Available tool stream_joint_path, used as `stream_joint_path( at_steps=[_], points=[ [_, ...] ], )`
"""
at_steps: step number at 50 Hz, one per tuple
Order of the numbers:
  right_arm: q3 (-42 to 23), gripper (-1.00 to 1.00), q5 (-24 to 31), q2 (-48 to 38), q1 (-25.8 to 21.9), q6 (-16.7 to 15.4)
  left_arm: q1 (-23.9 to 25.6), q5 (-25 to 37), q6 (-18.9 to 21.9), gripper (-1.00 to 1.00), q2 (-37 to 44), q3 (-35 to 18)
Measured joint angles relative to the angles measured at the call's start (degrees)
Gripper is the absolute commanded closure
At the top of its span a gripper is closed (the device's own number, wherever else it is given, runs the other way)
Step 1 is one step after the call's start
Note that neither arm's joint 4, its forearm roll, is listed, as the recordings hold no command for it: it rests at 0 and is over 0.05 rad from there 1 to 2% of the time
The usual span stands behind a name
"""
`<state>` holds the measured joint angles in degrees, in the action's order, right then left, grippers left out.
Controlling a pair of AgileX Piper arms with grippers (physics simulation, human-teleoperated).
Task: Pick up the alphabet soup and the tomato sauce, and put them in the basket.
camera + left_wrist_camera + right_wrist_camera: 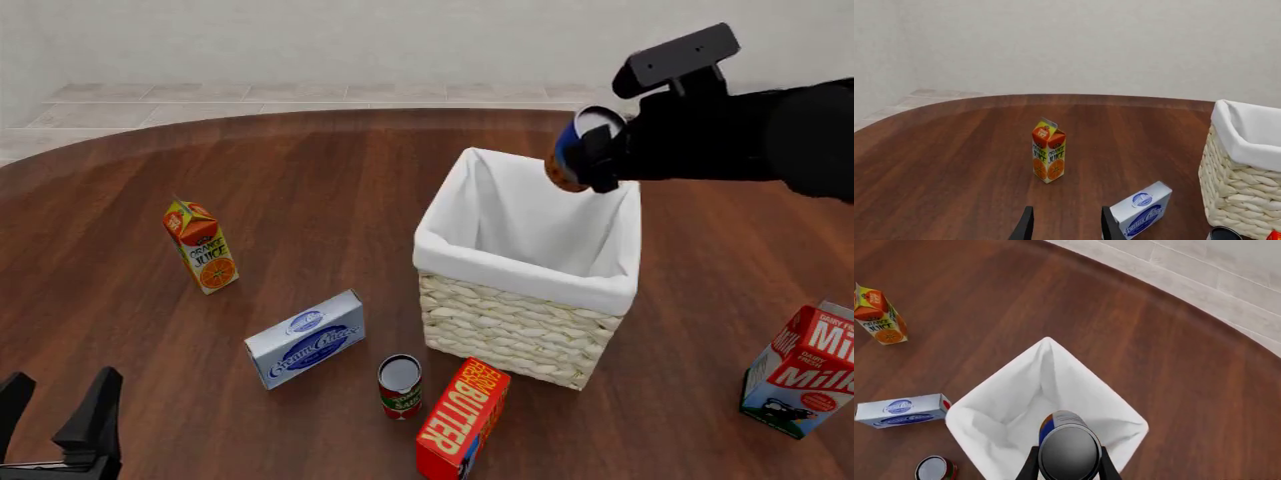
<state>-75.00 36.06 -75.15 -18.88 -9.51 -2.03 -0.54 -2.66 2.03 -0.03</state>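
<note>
Right pincer (pixel 587 150) clamping soup can (pixel 577 148) over basket (pixel 523 285), likely lining up drop. Sauce can (pixel 399 386) standing beside basket, toward bench's near edge. Left pincer (pixel 1064 225) sitting apart, idle.

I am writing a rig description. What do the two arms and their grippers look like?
Both are matte black, no markings or cables showing. The right arm is thick and rounded, with a flat rectangular block on top. The left gripper has two flat tapering black fingers; the right gripper looks the same.

right arm (pixel 747 130): matte black, bulky rounded casing, boxy block on top
left gripper (pixel 56 420): two flat black tapered fingers
</note>
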Motion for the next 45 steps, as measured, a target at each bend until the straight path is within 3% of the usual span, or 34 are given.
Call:
stream_joint_path(
  at_steps=[45],
  points=[
    [5.4, 1.0, 0.57, -2.74, -0.43, -1.91, -0.14, -0.16, -0.36, -1.0, -0.03, 0.0]
  ],
)
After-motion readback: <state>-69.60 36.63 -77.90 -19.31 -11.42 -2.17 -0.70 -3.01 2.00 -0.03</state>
